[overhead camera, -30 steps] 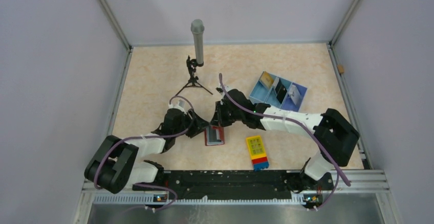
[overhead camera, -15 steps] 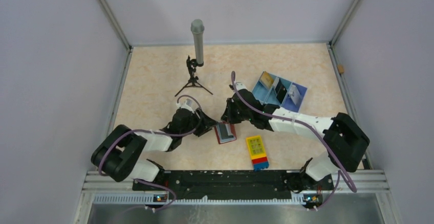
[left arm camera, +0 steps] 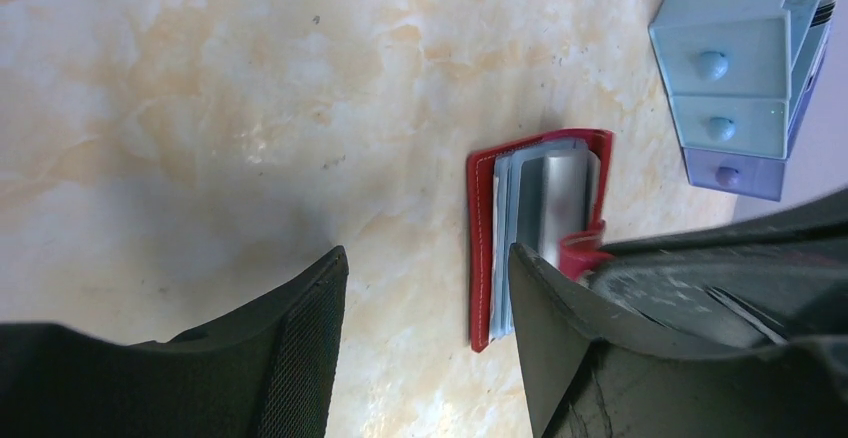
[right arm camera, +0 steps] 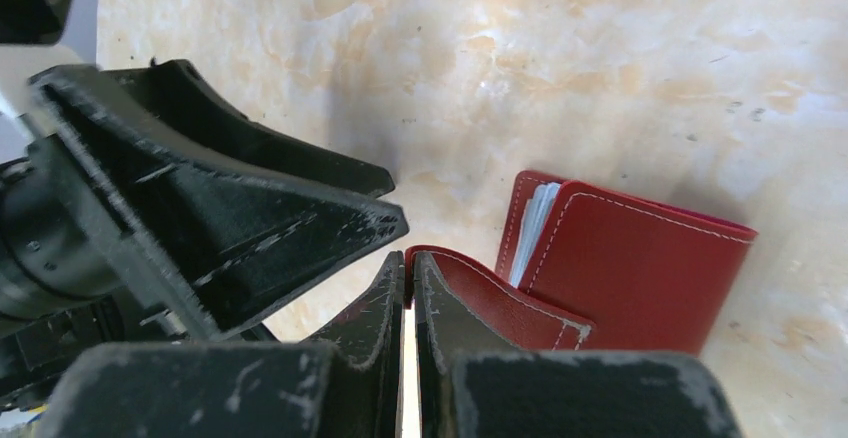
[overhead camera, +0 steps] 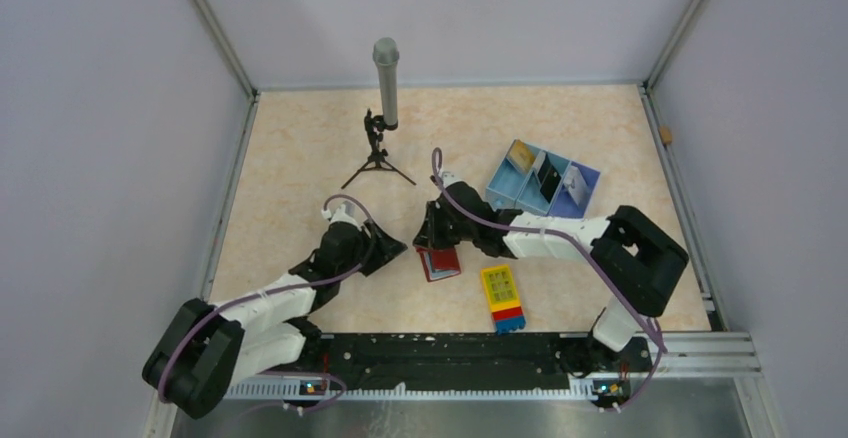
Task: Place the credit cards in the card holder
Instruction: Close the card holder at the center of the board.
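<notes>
The dark-red card holder [overhead camera: 441, 264] lies on the table between the two arms, its cover partly raised and the blue-grey pockets [left arm camera: 540, 208] showing. My right gripper [overhead camera: 432, 242] is shut on its little red closure tab [right arm camera: 470, 276], fingertips [right arm camera: 397, 298] pressed together. Just left of the card holder, my left gripper [left arm camera: 428, 258] is open with only bare table between its fingers. The credit cards stand in the light-blue tray [overhead camera: 505, 196]: a yellow-gold one [overhead camera: 518, 158], a dark one [overhead camera: 548, 176] and a pale one [overhead camera: 575, 184].
A yellow, red and blue block [overhead camera: 503, 297] lies near the front, right of the card holder. A microphone on a small tripod [overhead camera: 384, 78] stands at the back. Walls close the table on three sides.
The card holder has slid a little to the right and its cover now stands more folded over. Both grippers swung right, then back left. The left jaws widened slightly.
</notes>
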